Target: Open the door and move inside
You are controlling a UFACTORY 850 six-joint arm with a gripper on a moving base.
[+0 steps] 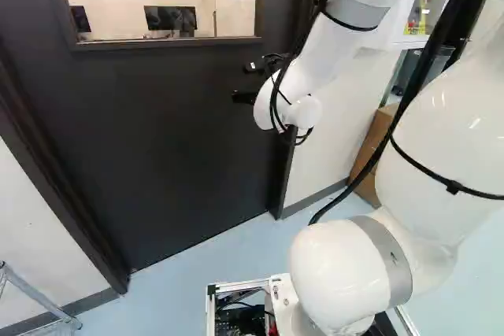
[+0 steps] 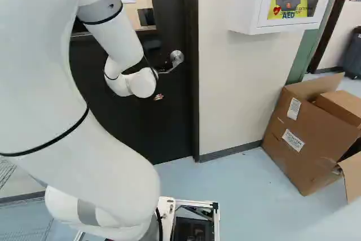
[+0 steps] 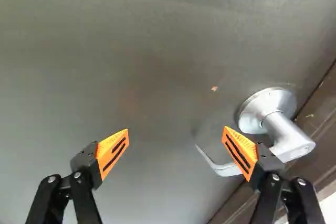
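We seem to be at the reaching step, our gripper (image 3: pixel 176 131) spread wide and empty, and should next bracket the handle (image 3: pixel 286 136) on the closed door (image 3: pixel 147 51).

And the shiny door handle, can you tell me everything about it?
The door handle is silvery and looks like metal. It has a round plate on the dark door, a thick neck sticking out, and a slim lever with a curved end. It sits near the door frame, and the lever points away from that frame. One finger of the open gripper hides part of the lever; I can't tell whether they touch. Nothing grips the handle.
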